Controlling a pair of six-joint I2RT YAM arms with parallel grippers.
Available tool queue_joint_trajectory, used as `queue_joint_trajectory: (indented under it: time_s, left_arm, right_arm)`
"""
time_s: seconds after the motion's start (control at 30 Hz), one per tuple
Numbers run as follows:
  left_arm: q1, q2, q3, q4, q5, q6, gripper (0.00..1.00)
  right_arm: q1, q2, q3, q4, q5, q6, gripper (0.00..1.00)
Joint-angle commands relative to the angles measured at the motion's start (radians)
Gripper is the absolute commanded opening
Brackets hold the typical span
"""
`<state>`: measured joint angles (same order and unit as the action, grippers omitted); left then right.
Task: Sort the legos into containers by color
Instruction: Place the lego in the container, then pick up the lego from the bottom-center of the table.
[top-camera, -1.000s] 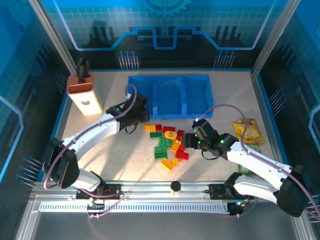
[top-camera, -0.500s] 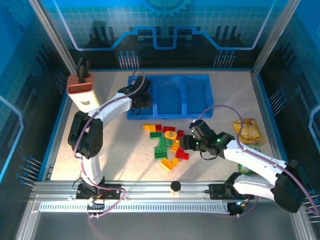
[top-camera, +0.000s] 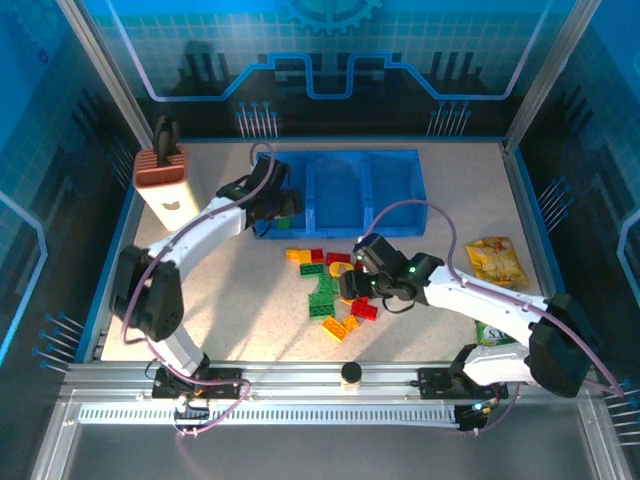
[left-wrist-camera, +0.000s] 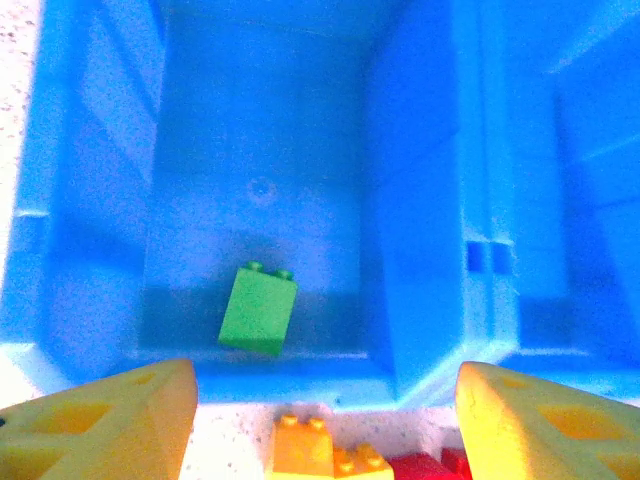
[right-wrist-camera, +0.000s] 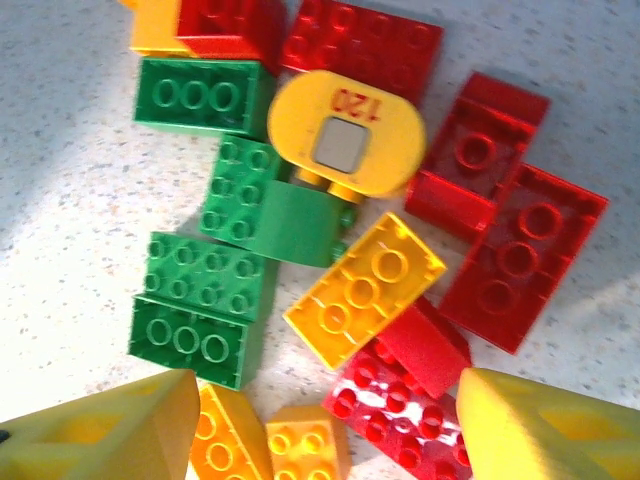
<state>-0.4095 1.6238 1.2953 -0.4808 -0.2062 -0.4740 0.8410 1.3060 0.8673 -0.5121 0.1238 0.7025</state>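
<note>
Directly beneath the left end effector (left-wrist-camera: 322, 368), on the floor of the tray's (top-camera: 340, 153) left compartment (left-wrist-camera: 260, 150), lies a single green brick (left-wrist-camera: 258, 308), tilted a little and close to the near wall. The end effector is released: its two yellow fingers stand wide apart, with nothing between them and nothing touching the brick. It hangs just over the near rim, which looks like a sensible height for letting a small piece fall inside rather than bounce out. On that reading, green belongs in this compartment.

Below the right end effector (right-wrist-camera: 325, 378), on the bench (top-camera: 230, 290), is the pile of bricks (top-camera: 335, 285), loose and just in front of the tray. This end effector is also released, its fingers spread and hovering above the pile without holding anything. Between and just ahead of its fingertips are a yellow brick (right-wrist-camera: 365, 290), lying at an angle, and a red brick (right-wrist-camera: 395, 395) pressed against it. Farther ahead sits a yellow oval piece (right-wrist-camera: 347, 133) on top of a green one. Green bricks (right-wrist-camera: 200, 310) lie toward its left finger and red ones (right-wrist-camera: 515, 255) toward its right.

The pieces are tightly packed and touch their neighbours, so any pick risks nudging or dragging a second brick. The angled yellow brick seems the easiest target, though its long sides touch neighbours. Most of the sorting remains to be done.
</note>
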Motion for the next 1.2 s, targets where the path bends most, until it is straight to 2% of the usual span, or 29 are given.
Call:
queue_joint_trajectory:
  time_s: [0.0,0.1,0.27,0.43,0.63,1.17]
  left_arm:
    - [0.007,-0.138,-0.092,0.055,0.046,-0.043,0.7]
    - [0.003,-0.243,-0.181,0.046,0.057,-0.073,0.7]
    - [-0.012,-0.396,-0.325,-0.005,0.033,-0.099,0.7]
    - [-0.045,-0.494,-0.432,-0.031,0.017,-0.127,0.7]
    - [-0.052,-0.532,-0.479,-0.053,-0.006,-0.13,0.71]
    - [-0.053,-0.582,-0.517,-0.054,-0.041,-0.136,0.71]
  right_arm:
    - [0.044,0.057,0.086,-0.04,0.012,-0.026,0.67]
    - [0.083,0.117,0.146,-0.055,-0.005,-0.034,0.65]
    - [0.16,0.265,0.275,-0.202,0.031,0.019,0.74]
    - [0.253,0.349,0.309,-0.259,0.1,0.171,0.84]
    - [0.285,0.423,0.316,-0.25,0.126,0.288,0.85]
    - [0.285,0.538,0.381,-0.223,0.109,0.31,0.84]
